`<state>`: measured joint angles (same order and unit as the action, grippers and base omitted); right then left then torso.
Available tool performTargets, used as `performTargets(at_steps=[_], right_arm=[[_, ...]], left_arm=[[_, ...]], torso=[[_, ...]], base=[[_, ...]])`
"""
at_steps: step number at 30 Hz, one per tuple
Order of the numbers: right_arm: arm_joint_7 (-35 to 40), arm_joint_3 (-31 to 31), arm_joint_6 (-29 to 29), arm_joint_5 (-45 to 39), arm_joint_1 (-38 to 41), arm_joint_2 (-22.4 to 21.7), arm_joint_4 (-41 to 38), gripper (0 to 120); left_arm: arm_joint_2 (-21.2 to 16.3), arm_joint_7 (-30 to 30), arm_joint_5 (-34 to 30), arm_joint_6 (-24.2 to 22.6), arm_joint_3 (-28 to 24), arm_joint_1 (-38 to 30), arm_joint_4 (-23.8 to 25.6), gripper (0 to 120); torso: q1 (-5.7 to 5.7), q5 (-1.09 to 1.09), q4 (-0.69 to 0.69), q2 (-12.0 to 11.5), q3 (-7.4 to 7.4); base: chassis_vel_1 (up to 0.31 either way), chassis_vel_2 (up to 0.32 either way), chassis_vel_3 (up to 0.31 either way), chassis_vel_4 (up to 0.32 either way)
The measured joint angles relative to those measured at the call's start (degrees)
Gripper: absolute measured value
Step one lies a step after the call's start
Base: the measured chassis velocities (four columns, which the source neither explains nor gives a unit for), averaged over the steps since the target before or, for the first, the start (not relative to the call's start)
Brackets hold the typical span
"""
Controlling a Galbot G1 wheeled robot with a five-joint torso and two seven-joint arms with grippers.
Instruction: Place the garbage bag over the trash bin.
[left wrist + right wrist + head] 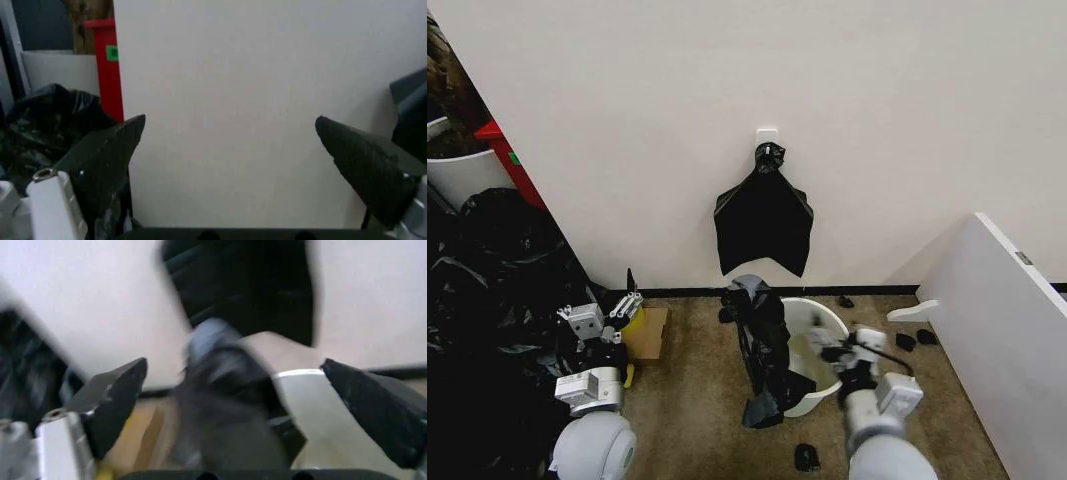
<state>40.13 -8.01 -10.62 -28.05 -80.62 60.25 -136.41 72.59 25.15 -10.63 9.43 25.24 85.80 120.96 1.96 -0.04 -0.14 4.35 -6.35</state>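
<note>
The trash bin (819, 322), a cream-white bucket, stands on the brown floor below the wall. The garbage bag (763, 345), crinkly and black, hangs in a bunch over the bin's left rim and down its outside to the floor. My right gripper (829, 350) is over the bin's right side, just right of the bag. In the right wrist view it (233, 367) is open, with the bag (223, 390) and the bin's rim (310, 390) ahead of its fingers. My left gripper (624, 303) waits at the left, open (230, 121) and facing the bare wall.
A flat black bundle (764, 222) hangs from a wall hook above the bin. Bulging black sacks (487, 300) are heaped at the left beside a white tub with a red part (502, 150). A white board (1007, 330) leans at the right. Cardboard (649, 332) and small black scraps (806, 457) lie on the floor.
</note>
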Motion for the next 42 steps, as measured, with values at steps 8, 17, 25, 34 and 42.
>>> performTargets(at_steps=[8,17,25,34,42], right_arm=[[-2.3,-8.6,-14.34,8.94,8.39,-0.55,8.21,94],[1.8,-8.32,-19.47,-0.46,13.84,0.46,10.34,62],[2.16,-4.71,-19.31,-1.5,13.63,0.04,10.94,35],[-2.68,2.22,-20.74,-7.43,10.79,-2.11,10.98,0],[-4.04,5.13,-17.04,-1.37,9.8,-2.16,14.32,0]], left_arm=[[-0.08,0.36,0.24,-1.51,-0.13,0.09,-0.91,100],[0.35,0.67,0.85,-1.68,-0.34,-0.14,-1.78,100],[0.1,0.68,0.65,-2.25,-0.71,-0.03,-2.0,100],[-0.91,-0.64,-2.99,-2.81,-1.88,0.57,-1.02,100],[-3.15,-3.67,-16.08,-10.85,-8.45,0.95,1.16,100]], torso=[[0.0,0.0,0.0,0.0,0.0],[0.0,0.0,0.0,0.0,-0.01],[0.0,0.0,0.0,0.0,-0.01],[0.0,0.01,0.0,0.0,0.0],[0.0,0.02,0.01,0.0,0.0]], base=[[0.0,0.0,0.0,0.0],[0.0,0.0,0.0,0.0],[0.0,0.0,0.0,0.0],[0.0,0.0,0.0,0.0],[0.0,0.0,0.0,0.0]])
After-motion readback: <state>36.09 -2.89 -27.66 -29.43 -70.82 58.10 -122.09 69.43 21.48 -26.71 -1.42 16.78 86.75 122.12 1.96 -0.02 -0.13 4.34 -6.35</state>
